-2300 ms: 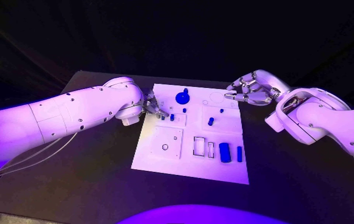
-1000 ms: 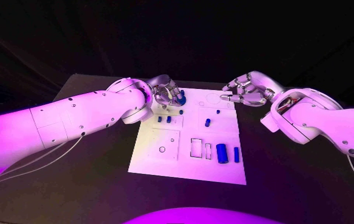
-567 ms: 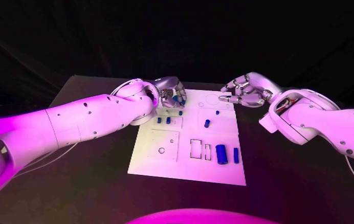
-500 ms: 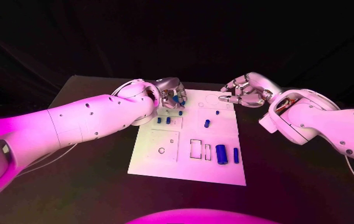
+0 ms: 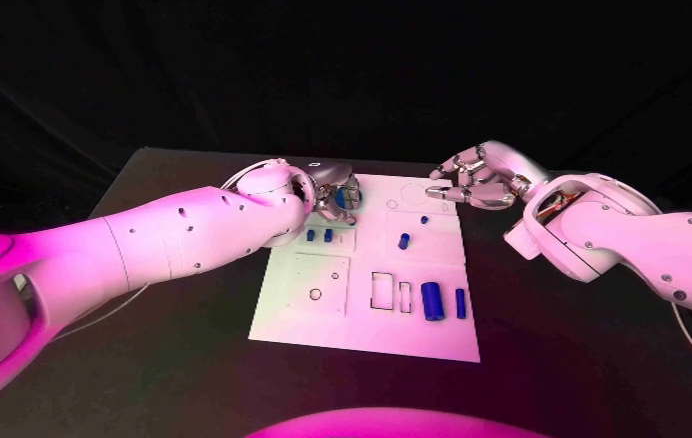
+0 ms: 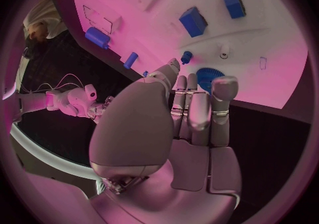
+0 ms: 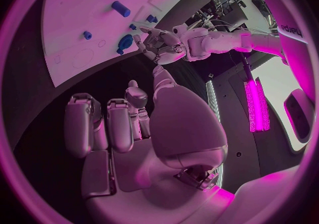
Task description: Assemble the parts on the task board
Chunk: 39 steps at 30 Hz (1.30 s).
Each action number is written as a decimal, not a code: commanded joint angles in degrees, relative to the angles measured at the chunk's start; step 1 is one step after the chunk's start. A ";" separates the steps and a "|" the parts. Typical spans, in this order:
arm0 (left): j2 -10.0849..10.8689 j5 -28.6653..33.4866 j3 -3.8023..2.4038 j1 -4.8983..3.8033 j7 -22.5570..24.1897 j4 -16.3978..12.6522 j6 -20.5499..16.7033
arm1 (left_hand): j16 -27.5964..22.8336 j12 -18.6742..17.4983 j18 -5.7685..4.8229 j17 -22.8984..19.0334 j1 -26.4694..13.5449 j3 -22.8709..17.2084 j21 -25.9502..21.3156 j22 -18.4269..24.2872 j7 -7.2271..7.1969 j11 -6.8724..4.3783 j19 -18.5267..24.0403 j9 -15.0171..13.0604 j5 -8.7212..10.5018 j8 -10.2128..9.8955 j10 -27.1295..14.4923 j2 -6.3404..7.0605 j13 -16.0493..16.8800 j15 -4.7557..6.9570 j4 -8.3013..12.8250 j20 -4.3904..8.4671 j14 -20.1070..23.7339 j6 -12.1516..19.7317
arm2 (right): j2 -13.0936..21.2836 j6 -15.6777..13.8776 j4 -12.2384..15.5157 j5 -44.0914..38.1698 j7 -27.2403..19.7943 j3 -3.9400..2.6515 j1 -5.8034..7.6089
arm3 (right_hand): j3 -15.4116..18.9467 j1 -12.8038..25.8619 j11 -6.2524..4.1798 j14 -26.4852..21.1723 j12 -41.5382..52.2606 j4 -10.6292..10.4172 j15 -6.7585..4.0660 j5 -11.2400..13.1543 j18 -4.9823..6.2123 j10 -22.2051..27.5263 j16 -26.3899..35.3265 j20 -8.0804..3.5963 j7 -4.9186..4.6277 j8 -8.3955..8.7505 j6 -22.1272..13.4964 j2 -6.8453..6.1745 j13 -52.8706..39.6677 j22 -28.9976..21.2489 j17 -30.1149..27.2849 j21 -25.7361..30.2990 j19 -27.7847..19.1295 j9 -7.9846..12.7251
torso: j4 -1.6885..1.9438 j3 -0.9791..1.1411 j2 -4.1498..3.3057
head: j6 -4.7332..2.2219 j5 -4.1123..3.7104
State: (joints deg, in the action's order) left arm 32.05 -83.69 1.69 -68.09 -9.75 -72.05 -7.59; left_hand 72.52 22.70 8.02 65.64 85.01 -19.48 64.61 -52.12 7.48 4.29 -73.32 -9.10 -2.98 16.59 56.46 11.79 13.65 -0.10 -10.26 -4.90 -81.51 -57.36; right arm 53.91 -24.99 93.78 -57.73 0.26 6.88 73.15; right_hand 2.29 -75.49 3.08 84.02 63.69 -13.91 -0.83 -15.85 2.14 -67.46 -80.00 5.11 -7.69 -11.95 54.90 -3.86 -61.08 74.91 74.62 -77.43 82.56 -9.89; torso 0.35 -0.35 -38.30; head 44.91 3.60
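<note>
Black worktop (image 5: 173, 378) carries the white board (image 5: 332, 323), long side running away from the robot. Six small blue pieces show on its open face: two (image 5: 319, 235) side by side near the left hand, two (image 5: 410, 235) mid-board, two longer bars (image 5: 444, 302) beside the empty slots at the near end. A blue gear (image 6: 207, 77) sits at the far left corner, under the left hand (image 5: 335, 186); whether its fingers grip it, I cannot tell. Right hand (image 5: 473, 183) hovers off the far right corner, fingers apart, holding nothing.
</note>
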 commanded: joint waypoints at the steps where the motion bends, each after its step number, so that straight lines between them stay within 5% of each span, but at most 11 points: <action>1: -0.51 -1.43 -0.03 0.17 -0.43 0.47 1.78 | 0.28 -0.47 -0.57 0.03 -0.13 -0.44 0.42 -0.44 -0.09 0.11 -0.45 0.19 0.04 -0.35 0.63 0.17 -0.36 0.09 0.16 -0.15 -0.39 -0.57 | -0.07 0.17 0.06 -0.37 -0.58 -0.01 -0.05 | 0.37 -0.15 0.03 2.35 -0.16 -0.06 -0.26 -0.34 1.16 0.31 0.24 0.02 -0.11 -0.39 -0.23 0.43 0.04 6.30 -0.05 0.32 -0.47 -0.09 | -0.07 -0.02 -0.05 | 0.02 0.04; 39: -2.95 -0.76 -0.02 1.35 0.89 4.03 3.45 | 2.38 -3.86 -1.34 0.32 0.03 -4.91 4.35 -5.42 -0.61 -0.66 -1.98 1.62 0.03 -3.67 5.99 -0.53 -3.49 0.74 2.37 0.26 -1.37 -3.51 | -0.25 0.43 0.12 -0.37 -0.55 -0.01 -0.05 | 0.41 -0.18 0.04 2.36 0.00 -0.08 -0.26 -0.35 1.15 0.14 0.25 0.02 -0.11 -0.42 -0.24 0.47 -0.13 6.32 -0.05 0.31 -0.45 -0.11 | 0.00 0.04 0.02 | 0.36 -0.16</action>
State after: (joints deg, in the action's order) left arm 29.32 -84.57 1.69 -66.79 -9.24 -68.05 -5.71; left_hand 74.62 18.98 7.14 66.03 85.26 -24.15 68.78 -57.47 6.97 3.67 -74.94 -7.52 -2.98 13.07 62.14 11.53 10.19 0.61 -7.90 -4.49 -82.63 -60.53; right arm 53.73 -24.97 93.84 -57.73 0.19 6.87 73.13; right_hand 2.28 -75.48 3.16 84.02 63.69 -13.90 -0.83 -15.85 2.15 -67.54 -80.00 5.11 -7.61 -12.17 54.79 -3.86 -61.16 74.94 74.62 -77.43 82.56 -9.90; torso 0.34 -0.30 -38.27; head 45.29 3.46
